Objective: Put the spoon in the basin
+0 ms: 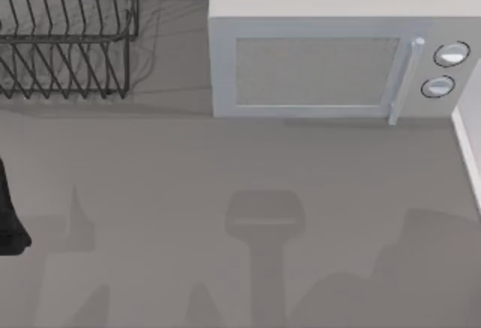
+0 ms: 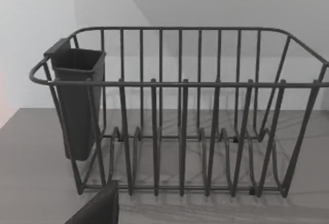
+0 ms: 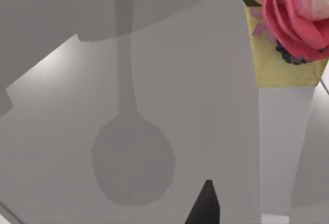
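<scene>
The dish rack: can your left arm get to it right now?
Probably yes. The left wrist view looks straight at the dish rack with bare table in front of it and nothing between them. In the top view, the left arm sits at the left edge, on the rack's side.

wire dish rack [image 1: 68, 34], microwave [image 1: 323, 50], grey table [image 1: 225, 162]
</scene>
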Action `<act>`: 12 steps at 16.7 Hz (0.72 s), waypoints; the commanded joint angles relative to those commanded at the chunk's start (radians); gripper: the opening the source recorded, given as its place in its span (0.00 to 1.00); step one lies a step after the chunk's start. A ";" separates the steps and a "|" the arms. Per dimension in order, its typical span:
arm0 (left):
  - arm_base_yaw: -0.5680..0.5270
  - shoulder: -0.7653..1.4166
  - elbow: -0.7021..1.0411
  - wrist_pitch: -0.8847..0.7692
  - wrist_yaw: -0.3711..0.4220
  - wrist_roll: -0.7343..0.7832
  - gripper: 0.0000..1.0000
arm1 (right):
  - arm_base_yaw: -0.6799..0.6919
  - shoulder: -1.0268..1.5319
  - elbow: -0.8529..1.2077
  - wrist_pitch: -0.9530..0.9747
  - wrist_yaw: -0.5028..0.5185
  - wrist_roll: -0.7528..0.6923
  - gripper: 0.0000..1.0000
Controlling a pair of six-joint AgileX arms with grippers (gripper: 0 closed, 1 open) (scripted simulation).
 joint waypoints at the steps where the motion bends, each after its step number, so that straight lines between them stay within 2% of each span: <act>1: 0.000 0.000 0.000 0.000 0.000 0.000 1.00 | 0.011 0.058 0.074 -0.026 0.001 0.007 0.00; 12: 0.000 0.000 0.000 0.000 0.000 0.000 1.00 | 0.173 0.835 1.232 -0.380 0.005 0.171 0.00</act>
